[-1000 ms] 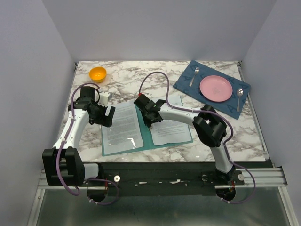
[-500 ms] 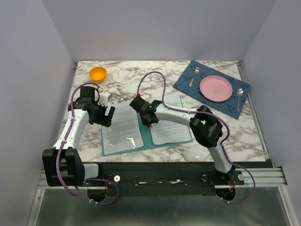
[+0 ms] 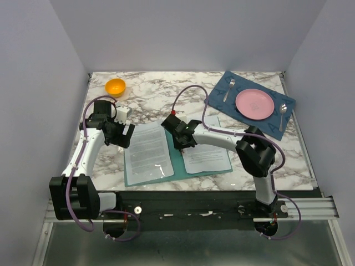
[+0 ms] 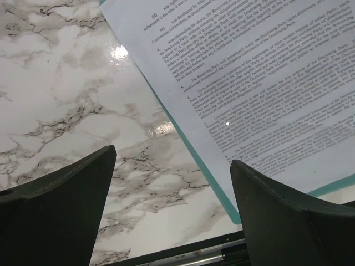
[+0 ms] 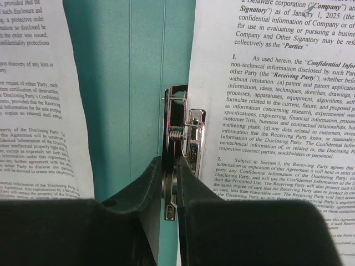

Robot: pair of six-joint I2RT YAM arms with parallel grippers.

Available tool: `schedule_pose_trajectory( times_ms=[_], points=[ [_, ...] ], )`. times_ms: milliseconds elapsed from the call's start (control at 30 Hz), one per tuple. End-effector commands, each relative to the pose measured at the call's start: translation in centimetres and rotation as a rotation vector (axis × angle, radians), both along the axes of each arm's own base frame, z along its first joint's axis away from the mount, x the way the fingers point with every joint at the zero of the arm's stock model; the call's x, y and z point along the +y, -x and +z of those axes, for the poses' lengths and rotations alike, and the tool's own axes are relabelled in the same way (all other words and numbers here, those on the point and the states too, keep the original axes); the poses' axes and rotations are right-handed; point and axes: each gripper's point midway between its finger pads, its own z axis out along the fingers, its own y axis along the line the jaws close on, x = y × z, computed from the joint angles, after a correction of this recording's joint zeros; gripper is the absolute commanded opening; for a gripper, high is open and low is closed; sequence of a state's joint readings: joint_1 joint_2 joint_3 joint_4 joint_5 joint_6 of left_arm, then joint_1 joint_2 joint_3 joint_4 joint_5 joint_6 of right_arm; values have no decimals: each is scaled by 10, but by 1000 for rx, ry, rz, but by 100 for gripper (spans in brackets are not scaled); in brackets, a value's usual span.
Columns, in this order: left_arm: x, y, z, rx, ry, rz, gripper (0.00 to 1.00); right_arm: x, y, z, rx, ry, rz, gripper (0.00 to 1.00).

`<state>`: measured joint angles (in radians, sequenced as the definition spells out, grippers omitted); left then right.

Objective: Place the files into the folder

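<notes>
The teal-green folder [image 3: 176, 159] lies open on the marble table. One printed file [image 3: 147, 151] lies on its left half and another file [image 3: 207, 153] on its right half. My right gripper [image 3: 181, 147] is over the spine. In the right wrist view it [image 5: 176, 166] is shut on the folder's metal clip lever [image 5: 180, 130], between the left file [image 5: 33, 111] and the right file [image 5: 277, 83] on the green inside [image 5: 127, 83]. My left gripper [image 3: 124, 137] is open and empty, just left of the folder. Its wrist view shows the gripper [image 4: 172, 160] over bare marble beside the folder's edge [image 4: 211, 178] and the file [image 4: 266, 94].
An orange bowl [image 3: 115, 86] stands at the back left. A dark blue placemat [image 3: 219, 98] at the back right carries a pink plate [image 3: 254, 103], a fork [image 3: 229, 88] and a spoon [image 3: 283, 113]. Walls close in the table on three sides.
My right gripper has moved right while holding the clip, and the folder with its files has slid and turned slightly right. The left arm has barely moved.
</notes>
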<state>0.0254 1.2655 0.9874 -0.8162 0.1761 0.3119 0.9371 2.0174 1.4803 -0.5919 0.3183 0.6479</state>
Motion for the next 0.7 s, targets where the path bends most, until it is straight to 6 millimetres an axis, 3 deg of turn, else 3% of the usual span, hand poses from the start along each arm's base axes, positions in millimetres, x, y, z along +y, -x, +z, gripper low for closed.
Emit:
schedule_pose_trajectory(
  times_ms=[0, 33, 100, 200, 333, 667],
  points=[
    [6, -3, 1, -8, -17, -14, 99, 5, -5, 42, -14, -190, -60, 1],
    [5, -2, 0, 3, -6, -21, 99, -2, -4, 38, 5, -206, -79, 1],
    [4, -2, -6, 28, 26, -43, 99, 4, -4, 54, 10, -307, -75, 1],
    [4, -6, -11, 68, 77, -52, 99, -1, -5, 59, 13, -377, -86, 1],
    [2, -12, -5, 91, 172, -53, 99, -3, -4, 71, 26, -466, -100, 1],
    [-3, -24, -12, 136, 374, -57, 99, -2, -5, 88, 42, -577, -107, 1]
  ],
)
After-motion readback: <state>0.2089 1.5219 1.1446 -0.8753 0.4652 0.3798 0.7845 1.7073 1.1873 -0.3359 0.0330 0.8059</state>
